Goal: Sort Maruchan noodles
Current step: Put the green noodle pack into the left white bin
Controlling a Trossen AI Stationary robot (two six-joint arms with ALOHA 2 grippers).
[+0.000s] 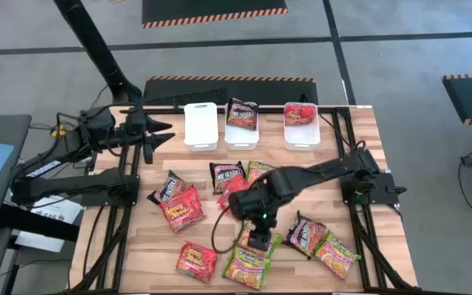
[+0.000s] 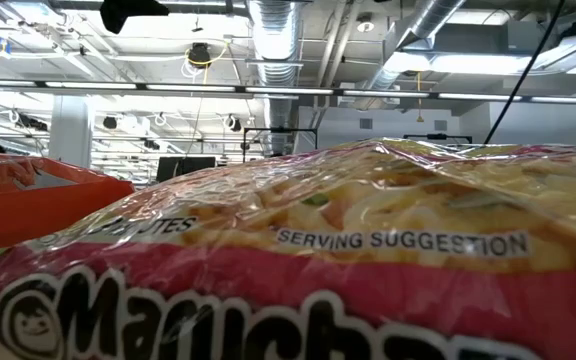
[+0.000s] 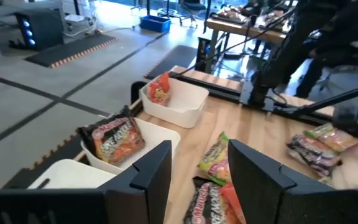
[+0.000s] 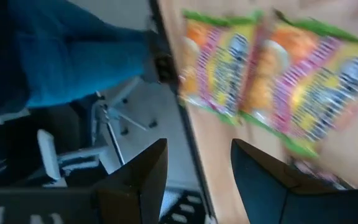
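We see the Maruchan noodles scattered over the near half of the wooden table: red packets toward the left and near-left, dark packets around the middle, green-yellow packets along the near edge and near-right. Two packets already sit in trays at the far edge: a dark packet stands in the middle white tray, and a red packet lies in the right white tray, while the left white tray holds nothing we can make out. The right gripper hangs well above the near-middle of the table, over the green-yellow packets; in its wrist view its fingers stand spread apart with nothing between them, and two green-yellow packets lie side by side on the wood beyond. The left gripper waits off the table's far-left corner, pointing toward the trays, its fingers also spread and holding nothing. In the low view one packet fills nearly the whole picture, right against the camera.
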